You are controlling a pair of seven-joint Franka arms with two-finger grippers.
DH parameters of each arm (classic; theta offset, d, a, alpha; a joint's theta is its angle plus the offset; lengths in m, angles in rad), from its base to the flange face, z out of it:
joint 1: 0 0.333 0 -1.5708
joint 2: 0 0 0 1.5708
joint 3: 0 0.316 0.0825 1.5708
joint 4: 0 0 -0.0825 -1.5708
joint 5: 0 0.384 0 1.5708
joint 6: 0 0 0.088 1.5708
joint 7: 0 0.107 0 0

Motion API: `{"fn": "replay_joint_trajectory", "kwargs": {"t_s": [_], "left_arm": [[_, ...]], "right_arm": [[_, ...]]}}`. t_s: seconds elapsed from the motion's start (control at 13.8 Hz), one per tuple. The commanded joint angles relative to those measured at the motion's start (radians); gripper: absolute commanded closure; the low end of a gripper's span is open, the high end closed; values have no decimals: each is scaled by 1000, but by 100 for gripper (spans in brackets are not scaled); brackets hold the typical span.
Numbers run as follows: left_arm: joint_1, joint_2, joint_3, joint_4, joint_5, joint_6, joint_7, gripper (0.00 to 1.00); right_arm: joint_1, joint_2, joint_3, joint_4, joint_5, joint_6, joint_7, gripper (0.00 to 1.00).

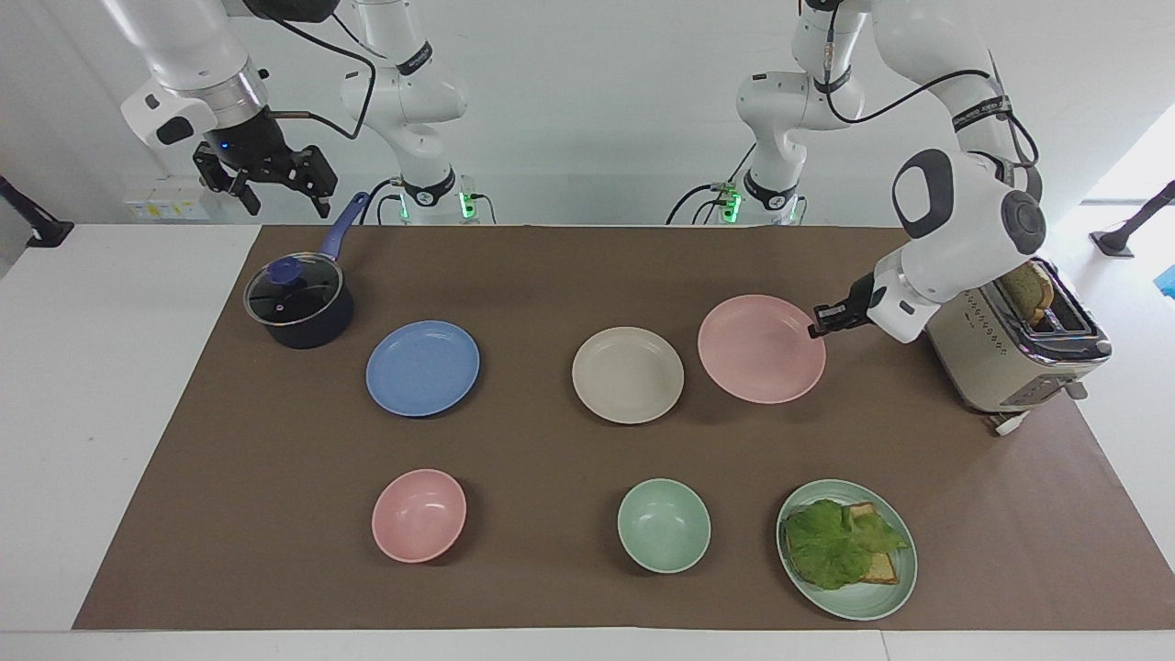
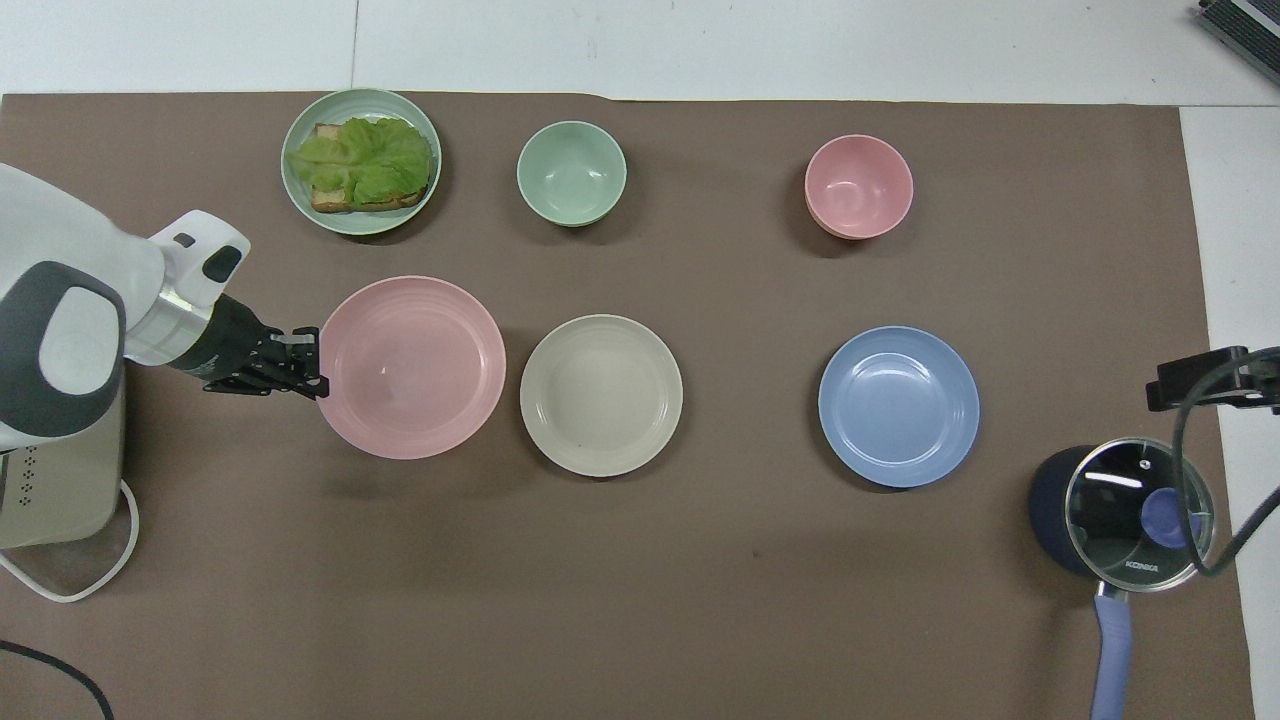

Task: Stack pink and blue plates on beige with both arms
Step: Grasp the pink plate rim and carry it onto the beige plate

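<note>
- Brown mat [image 1: 514,275] covers the white table; toaster [image 1: 1019,353] sits at right of the facing frame, lidded pot [image 1: 298,303] at upper left.
- Left arm [image 1: 964,220] comes in from upper right of the facing frame. Its wrist passes just beside the toaster, so a swing could clip it.
- Pink plate [image 1: 760,347] is raised off the mat at centre-right, held by one rim point only. Main risk: it sags, rotates in the pinch or slips out, since the grip is off-centre.
- Beige plate [image 1: 628,375] lies flat at frame centre. The pink rim looks almost next to it; carried too low, the pink edge would shove the beige instead of landing on it.
- Blue plate [image 1: 422,367] lies flat at centre-left, untouched.
- Pink bowl [image 1: 419,514], green bowl [image 1: 663,525] and lettuce plate [image 1: 846,549] sit along the bottom, well apart from the path.
- Left gripper [image 1: 820,329]: clenched on the pink plate's rim.
- Right gripper [image 1: 266,179]: at upper left, above the pot handle, fingers spread, holding nothing; arm waits.
</note>
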Motion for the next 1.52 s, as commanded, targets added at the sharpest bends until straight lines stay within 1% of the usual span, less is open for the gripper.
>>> {"fn": "replay_joint_trajectory", "kwargs": {"t_s": [0.0,0.22,0.51,0.65,0.8,0.87,1.01,1.45], "left_arm": [[-73,-5,14,-10,-31,44,-61,100],[-167,-19,14,-38,-68,135,-125,100],[-285,-13,14,-52,-80,216,-231,100],[-331,-4,14,-100,-84,285,-242,100],[-351,-5,14,-140,-87,322,-257,100],[-366,2,14,-144,-87,324,-259,100],[-383,10,14,-182,-87,385,-259,100],[-383,27,14,-188,-87,405,-265,100]], "right_arm": [[-4,5,4,10,0,-3,-19,0],[-4,5,2,10,0,-3,-19,0],[-4,5,4,10,0,-3,-19,0],[-4,5,4,10,0,-3,-19,0],[-4,5,2,10,0,-3,-19,0],[-4,5,2,10,0,-3,-19,0],[-4,5,2,10,0,-3,-19,0],[-4,5,2,10,0,-3,-19,0]]}}
